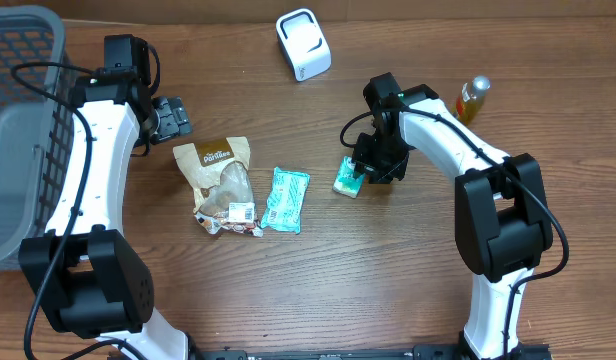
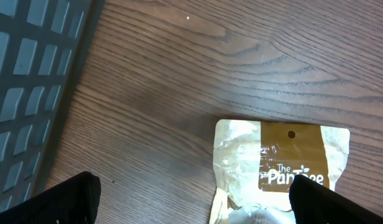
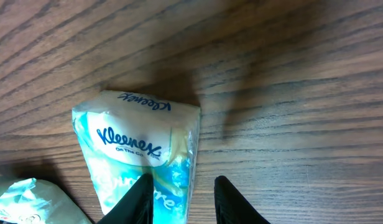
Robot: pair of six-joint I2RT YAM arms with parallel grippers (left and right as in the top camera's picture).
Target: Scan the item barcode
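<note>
A blue-and-white Kleenex tissue pack (image 1: 347, 177) is the item under my right gripper (image 1: 365, 172), right of the table's middle. In the right wrist view the tissue pack (image 3: 132, 140) narrows toward my right gripper (image 3: 181, 190). One finger lies over the pack and a thin strip of wood shows before the other; the jaws are not yet shut on the pack. No barcode shows on its visible face. The white scanner (image 1: 304, 43) stands at the back centre. My left gripper (image 1: 169, 118) hangs open and empty above the top of a snack bag (image 2: 281, 168).
A grey mesh basket (image 1: 23, 130) fills the left edge. The brown-and-clear snack bag (image 1: 220, 180) and a teal packet (image 1: 286, 200) lie left of centre. A yellow bottle (image 1: 473, 97) stands at the right, behind my right arm.
</note>
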